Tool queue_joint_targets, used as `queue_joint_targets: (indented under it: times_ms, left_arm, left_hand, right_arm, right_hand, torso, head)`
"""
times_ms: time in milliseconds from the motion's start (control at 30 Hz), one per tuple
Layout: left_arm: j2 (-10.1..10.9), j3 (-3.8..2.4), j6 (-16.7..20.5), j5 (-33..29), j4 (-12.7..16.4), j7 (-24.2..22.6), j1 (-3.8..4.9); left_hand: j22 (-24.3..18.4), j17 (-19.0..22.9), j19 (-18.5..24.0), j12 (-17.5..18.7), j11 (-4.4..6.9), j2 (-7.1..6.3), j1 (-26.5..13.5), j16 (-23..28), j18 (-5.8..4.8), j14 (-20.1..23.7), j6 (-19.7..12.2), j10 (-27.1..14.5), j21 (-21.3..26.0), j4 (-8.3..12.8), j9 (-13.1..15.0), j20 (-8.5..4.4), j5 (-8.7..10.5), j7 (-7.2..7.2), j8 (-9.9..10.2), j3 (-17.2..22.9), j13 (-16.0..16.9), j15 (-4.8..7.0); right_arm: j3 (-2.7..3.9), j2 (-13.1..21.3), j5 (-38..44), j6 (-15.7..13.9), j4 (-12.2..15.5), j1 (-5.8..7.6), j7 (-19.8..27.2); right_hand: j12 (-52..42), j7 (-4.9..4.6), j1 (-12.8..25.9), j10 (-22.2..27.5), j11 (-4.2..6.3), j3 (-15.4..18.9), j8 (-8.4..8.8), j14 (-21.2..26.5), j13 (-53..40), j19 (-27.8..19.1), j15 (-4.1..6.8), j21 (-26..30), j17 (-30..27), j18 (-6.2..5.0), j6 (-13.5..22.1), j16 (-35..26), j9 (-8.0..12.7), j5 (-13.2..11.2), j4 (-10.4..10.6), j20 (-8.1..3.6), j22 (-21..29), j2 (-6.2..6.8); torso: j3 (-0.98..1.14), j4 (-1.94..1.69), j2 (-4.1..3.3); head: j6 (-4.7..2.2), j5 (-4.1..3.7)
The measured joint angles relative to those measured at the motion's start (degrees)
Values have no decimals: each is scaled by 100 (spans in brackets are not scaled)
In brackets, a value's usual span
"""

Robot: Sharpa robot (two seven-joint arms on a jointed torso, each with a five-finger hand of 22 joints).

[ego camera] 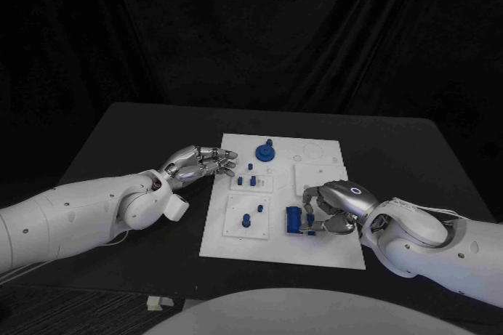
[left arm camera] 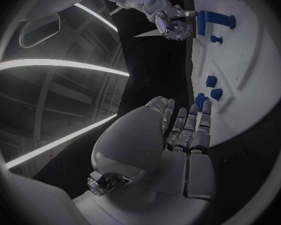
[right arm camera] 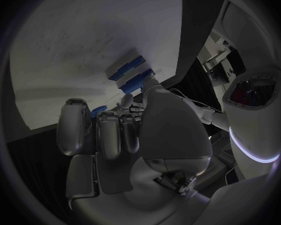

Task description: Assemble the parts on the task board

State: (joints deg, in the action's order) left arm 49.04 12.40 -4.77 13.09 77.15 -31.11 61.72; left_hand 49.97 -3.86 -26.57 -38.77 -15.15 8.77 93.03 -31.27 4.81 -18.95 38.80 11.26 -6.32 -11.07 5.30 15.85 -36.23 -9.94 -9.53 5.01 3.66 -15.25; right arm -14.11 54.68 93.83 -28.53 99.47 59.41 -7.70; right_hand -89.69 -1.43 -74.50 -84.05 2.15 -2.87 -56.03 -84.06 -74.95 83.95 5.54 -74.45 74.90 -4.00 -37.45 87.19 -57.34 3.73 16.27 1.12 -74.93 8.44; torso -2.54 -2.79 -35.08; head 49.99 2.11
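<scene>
Right hand (ego camera: pixel 334 206) beside blue part (ego camera: pixel 294 220), not gripping it

Black table (ego camera: pixel 126 139) under the white task board (ego camera: pixel 283 240), board at its middle.

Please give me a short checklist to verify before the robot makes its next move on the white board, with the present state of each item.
1. Right silver hand grips the blue block-shaped part: no, its fingers are beside it.
2. Left silver hand holds nothing: ok, fingers loosely curled.
3. Left hand off the white task board: ok, at its left edge.
4. Round blue part with knob on the board: ok.
5. Small blue pegs undisturbed: ok.
</scene>
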Motion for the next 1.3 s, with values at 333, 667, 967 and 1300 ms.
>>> queue_joint_targets:
  times_ms: [333,667,967,1300]
  left_arm:
    - [20,0,-1,0,5,-6,-3]
    - [135,0,49,0,109,-93,-4]
    - [204,-1,193,0,176,-293,-4]
    - [174,-2,502,0,214,-626,-4]
  left_hand:
    - [-1,0,0,0,0,0,0,0,0,0,0,0,0,0,0,0,0,0,0,0,0,0]
    - [7,0,0,23,-15,-48,-48,0,0,0,0,15,0,16,1,0,0,0,0,48,0,0]
    - [22,0,-21,23,2,-149,-149,0,0,-85,109,156,-31,-21,0,-21,0,40,-55,117,7,41]
    - [-142,23,323,23,170,-293,-432,277,96,299,206,240,194,-531,1,-155,299,124,-55,-41,7,333]
  right_arm:
    - [-7,77,43,-97,5,-1,-5]
    - [-11,487,-644,-805,81,109,392]
    - [-6,641,-2129,-1421,-48,307,1303]
    - [-10,647,-4026,-1675,-293,319,2460]
  right_hand:
    - [0,21,338,19,23,164,0,0,1,1,0,0,0,0,20,0,-170,-67,64,-41,1,182]
    - [0,42,1332,20,61,406,45,0,1,1,41,-81,0,-1,-1,0,-311,-67,88,-80,1,211]
    - [10,-46,2095,-10,-5,727,466,26,2,-511,-16,1162,-200,-104,87,-691,-244,160,26,1,2,-754]
    - [4713,-820,1905,3937,-914,1849,2350,2722,2699,-2841,-998,6234,-4627,-543,410,-5479,1957,405,40,919,1840,-1492]
  torso:
    - [0,-1,1]
    - [1,0,12]
    - [-2,18,91]
    - [-3,46,284]
  head:
    - [0,-10]
    - [0,-86]
    - [0,-165]
    - [0,-159]
